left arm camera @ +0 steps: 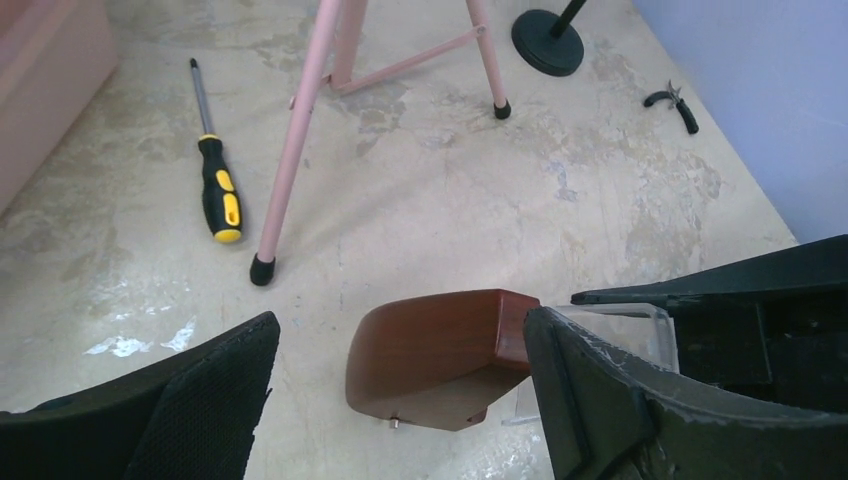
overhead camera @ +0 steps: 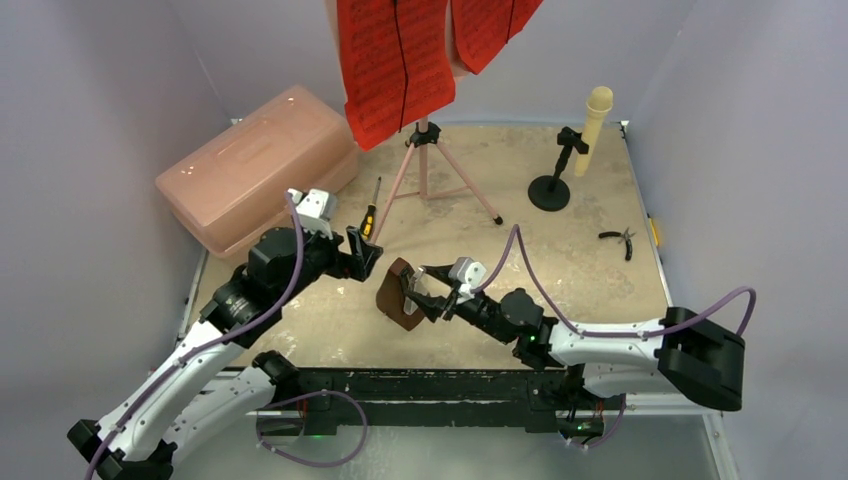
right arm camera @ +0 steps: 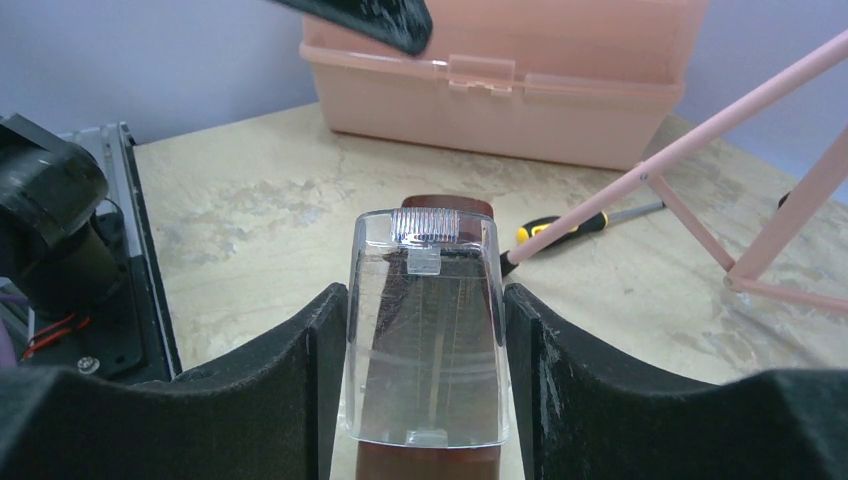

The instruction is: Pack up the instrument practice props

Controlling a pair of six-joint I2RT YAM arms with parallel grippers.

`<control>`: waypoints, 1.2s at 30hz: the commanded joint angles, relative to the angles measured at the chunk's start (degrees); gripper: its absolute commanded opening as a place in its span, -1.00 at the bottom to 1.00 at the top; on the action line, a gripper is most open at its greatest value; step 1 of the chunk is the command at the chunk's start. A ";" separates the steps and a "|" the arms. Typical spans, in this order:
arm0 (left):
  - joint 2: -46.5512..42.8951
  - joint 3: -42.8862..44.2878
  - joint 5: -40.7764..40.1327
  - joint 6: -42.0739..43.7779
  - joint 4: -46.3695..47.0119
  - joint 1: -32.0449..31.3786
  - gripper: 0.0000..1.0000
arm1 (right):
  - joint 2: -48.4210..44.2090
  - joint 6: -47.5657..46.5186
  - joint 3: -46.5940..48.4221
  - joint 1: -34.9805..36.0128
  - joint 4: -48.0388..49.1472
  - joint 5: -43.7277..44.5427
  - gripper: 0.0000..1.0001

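Right jaws pinch the brown metronome point(left arm camera: 430, 355); left jaws gape.

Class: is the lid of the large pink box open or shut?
Shut. The pink box has its lid flush on the base all along the rim, with the front clasp across the seam.

Lab test cell: plain walls point(overhead camera: 90, 100) enclose a scuffed robot table point(overhead camera: 570, 270).
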 commanded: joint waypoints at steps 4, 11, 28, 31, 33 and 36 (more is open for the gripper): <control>-5.49 1.66 -6.54 4.01 -2.98 -0.04 0.89 | 3.55 0.88 1.29 0.38 1.74 2.05 -0.28; -9.63 -0.80 -7.69 5.04 -3.30 1.68 0.99 | 5.51 1.25 0.50 0.33 5.71 2.50 -0.28; -6.49 -2.72 9.42 5.16 0.29 16.11 0.98 | 8.84 1.84 -0.78 0.37 10.72 3.40 -0.28; -6.67 -2.82 9.38 5.16 0.26 16.20 0.98 | 9.62 1.83 -1.19 0.37 11.98 3.81 -0.28; -6.57 -2.77 9.46 5.16 0.28 16.28 0.98 | 9.92 1.82 -1.29 0.26 12.14 3.90 -0.28; -6.43 -2.86 9.71 5.16 0.23 16.36 0.98 | 10.26 1.86 -1.34 0.30 12.11 3.99 -0.28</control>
